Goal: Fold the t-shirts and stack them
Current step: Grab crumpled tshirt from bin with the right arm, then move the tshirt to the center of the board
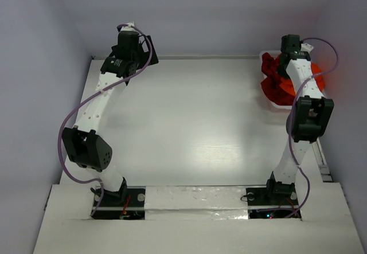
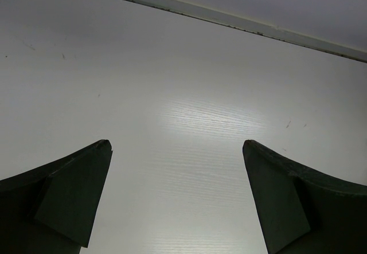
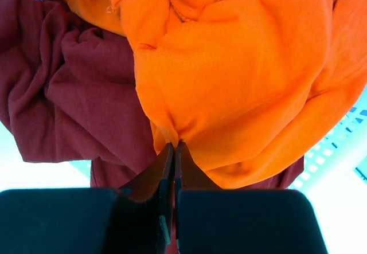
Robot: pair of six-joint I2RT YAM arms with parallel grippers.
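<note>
1. While it is squeezed tight, the right gripper (image 3: 174, 146) pinches a fold of the orange shirt (image 3: 241, 82).
2. The orange shirt lies bunched up, partly over the dark red shirt (image 3: 74, 88).
3. Both shirts sit in the white basket (image 3: 338, 145) at the far right corner of the table (image 1: 200, 122).
4. The left gripper (image 2: 178, 145) is spread wide above the table, far from the shirts.

Both arms are the same build. Left arm (image 1: 96, 104) and right arm (image 1: 302, 82): white link shells, black joint housings, black bases (image 1: 117, 195). A lilac cable (image 1: 67, 121) loops outside each arm, with red wiring at the bases. Left pincer (image 2: 178, 145) fingers (image 2: 69, 199): matte dark wedges. Right pincer (image 3: 173, 146): flat black blades.
</note>
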